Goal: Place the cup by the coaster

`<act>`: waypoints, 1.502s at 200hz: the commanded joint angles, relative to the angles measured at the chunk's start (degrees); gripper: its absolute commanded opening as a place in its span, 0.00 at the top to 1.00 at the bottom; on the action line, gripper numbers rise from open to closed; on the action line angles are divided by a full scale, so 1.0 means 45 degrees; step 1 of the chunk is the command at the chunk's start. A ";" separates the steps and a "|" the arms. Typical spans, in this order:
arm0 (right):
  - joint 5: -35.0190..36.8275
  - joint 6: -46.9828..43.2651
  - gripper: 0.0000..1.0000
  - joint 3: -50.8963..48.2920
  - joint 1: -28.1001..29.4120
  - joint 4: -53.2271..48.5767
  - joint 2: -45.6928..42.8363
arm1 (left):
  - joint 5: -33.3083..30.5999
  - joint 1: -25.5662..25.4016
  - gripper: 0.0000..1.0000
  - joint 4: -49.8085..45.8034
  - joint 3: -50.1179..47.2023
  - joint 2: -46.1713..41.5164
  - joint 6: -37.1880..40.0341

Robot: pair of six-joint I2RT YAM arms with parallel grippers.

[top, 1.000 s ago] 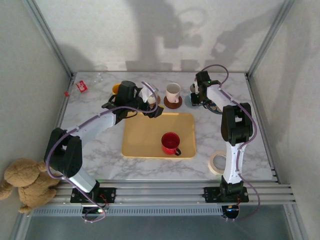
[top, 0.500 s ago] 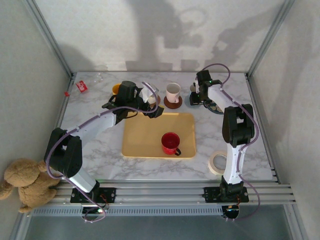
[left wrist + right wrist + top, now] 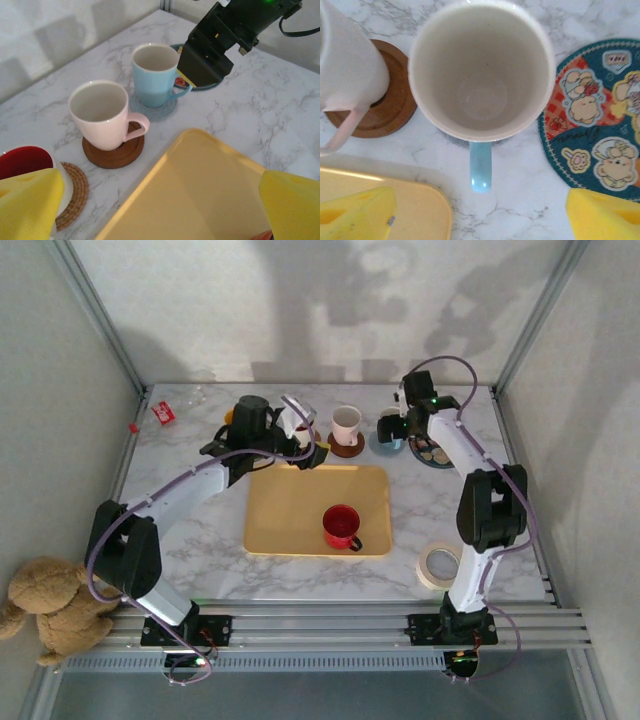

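Right hand [image 3: 480, 220], fingers [image 3: 355, 215] apart, hovers over the blue cup [image 3: 481, 70], which stands empty just left of the cartoon coaster [image 3: 600, 125]. A careless finger could snag its near-pointing handle and tip it into the empty pink cup [image 3: 100, 115] alongside. On the bench [image 3: 200, 535], the yellow tray [image 3: 300, 510] holds a red cup [image 3: 341, 525].

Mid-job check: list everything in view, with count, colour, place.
blue cup: one, blue, on grey coaster
pink cup: one, pink, on brown coaster
white cup: one, white with red inside, on woven coaster
tray: one, yellow, table centre
red mug: one, red, on tray
cartoon coaster: one, teal, right of blue cup
tape roll: one, cream, near right
teddy bear: one, brown, beside table
left tool: open, yellow pads, by tray
right tool: open, yellow pads, above blue cup
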 commanded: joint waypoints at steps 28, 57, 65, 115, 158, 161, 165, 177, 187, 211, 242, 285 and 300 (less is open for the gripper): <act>-0.0177 -0.0581 0.01 0.0071 0.0200 -0.0895 -0.2019 | 0.0190 -0.0087 0.00 0.0025 0.0690 -0.1048 -0.0089; -0.0572 -0.0974 0.01 -0.0556 0.0409 -0.1036 -0.3421 | -0.0006 -0.0096 0.00 -0.0763 0.0628 -0.1633 0.0252; -0.0739 -0.1096 0.01 -0.0704 0.0504 -0.1219 -0.3785 | -0.0021 -0.0087 0.00 -0.1011 0.0494 -0.1852 0.0394; -0.0721 -0.2030 0.01 -0.1715 0.1600 -0.2669 -0.5777 | 0.0016 0.0096 0.00 -0.1717 -0.0770 -0.3198 0.0865; -0.1094 -0.1713 0.01 -0.2933 0.2660 -0.3222 -0.7022 | 0.0340 0.0165 0.00 -0.2818 -0.1156 -0.3883 0.1152; -0.1107 -0.1684 0.01 -0.3002 0.2755 -0.3268 -0.7083 | 0.0340 0.0167 0.00 -0.2857 -0.1219 -0.3961 0.1184; -0.1108 -0.1617 0.01 -0.3045 0.2871 -0.3324 -0.7157 | 0.0340 0.0167 0.00 -0.2940 -0.1326 -0.4069 0.1196; -0.1073 -0.1406 0.01 -0.3248 0.3172 -0.3502 -0.7388 | 0.0296 0.0167 0.00 -0.3130 -0.1708 -0.4420 0.1264; -0.1077 -0.1259 0.01 -0.3467 0.3380 -0.3586 -0.7577 | 0.0301 0.0167 0.00 -0.3276 -0.2016 -0.4692 0.1319; -0.1317 -0.0967 0.01 -0.4127 0.3918 -0.3604 -0.8132 | 0.0340 0.0186 0.00 -0.3742 -0.2647 -0.5235 0.1502; -0.1256 -0.0481 0.01 -0.4637 0.4682 -0.3837 -0.8503 | 0.0261 0.0221 0.00 -0.4187 -0.3447 -0.5945 0.1686; -0.1267 0.0519 0.01 -0.5240 0.6013 -0.4107 -0.8616 | 0.0321 0.0259 0.00 -0.4273 -0.4678 -0.6677 0.1473; -0.1134 0.0779 0.01 -0.5507 0.6318 -0.4262 -0.8619 | 0.0158 0.0265 0.00 -0.4152 -0.5086 -0.6981 0.1323</act>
